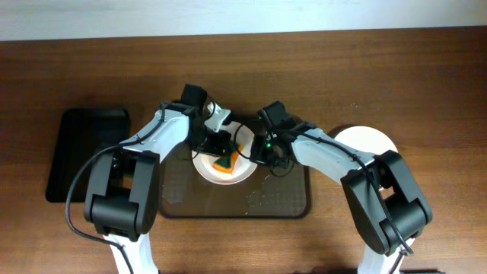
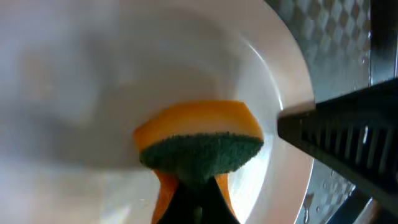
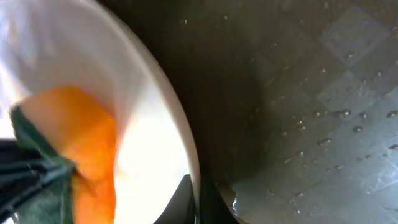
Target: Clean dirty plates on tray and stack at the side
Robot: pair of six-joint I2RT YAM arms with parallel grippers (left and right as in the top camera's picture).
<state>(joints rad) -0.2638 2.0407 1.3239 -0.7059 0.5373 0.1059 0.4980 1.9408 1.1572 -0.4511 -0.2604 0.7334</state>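
A white plate [image 1: 237, 172] lies on the dark brown tray [image 1: 281, 198] between both arms. My left gripper [image 1: 223, 149] is shut on an orange sponge with a green scrub face [image 1: 227, 161], pressed into the plate's bowl; the sponge shows in the left wrist view [image 2: 202, 134] and in the right wrist view [image 3: 81, 143]. My right gripper [image 1: 259, 151] is shut on the plate's right rim [image 3: 186, 162], one finger inside and one outside. Another white plate [image 1: 373, 141] sits on the table at the right, off the tray. A third plate is not in view.
A smaller black tray [image 1: 84, 148] lies at the left of the table. Water drops speckle the wet tray floor [image 3: 323, 112]. The brown wooden table [image 1: 365, 61] surrounds both trays.
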